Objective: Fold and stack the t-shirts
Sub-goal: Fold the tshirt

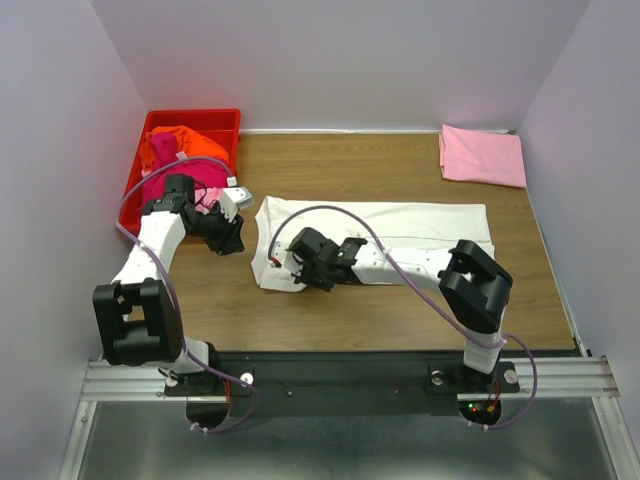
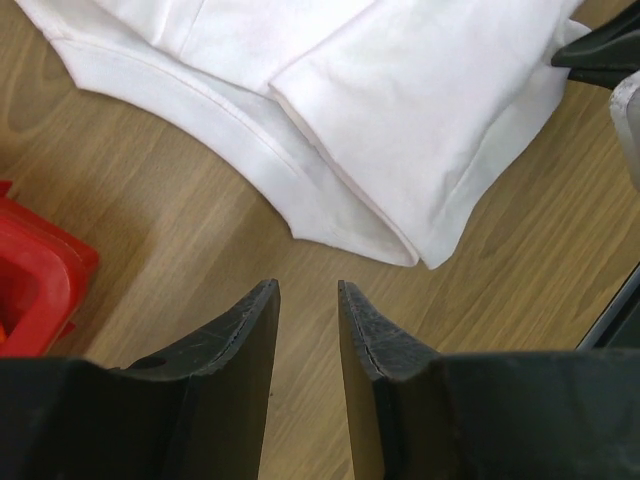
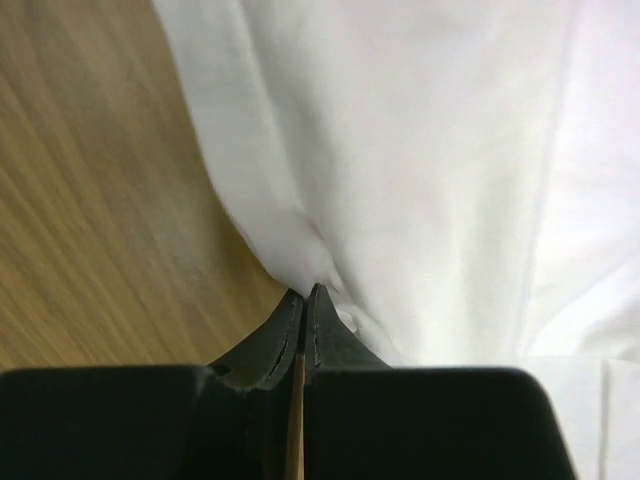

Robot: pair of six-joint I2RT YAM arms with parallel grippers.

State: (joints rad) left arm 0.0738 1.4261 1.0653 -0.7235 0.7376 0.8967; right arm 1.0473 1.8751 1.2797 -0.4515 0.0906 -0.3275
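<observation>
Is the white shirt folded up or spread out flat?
Partly folded. The white shirt lies as a long narrow band, and the left wrist view shows layers doubled over each other.

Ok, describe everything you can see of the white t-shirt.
The white t-shirt is soft, plain-looking cloth, folded lengthwise into a long band lying flat across the middle of the wooden table. Stitched hems and layered folds show at its left end. The right gripper is shut, pinching its edge there, with that arm stretched over its near side. The left gripper stands open just short of a folded corner, not touching.
</observation>
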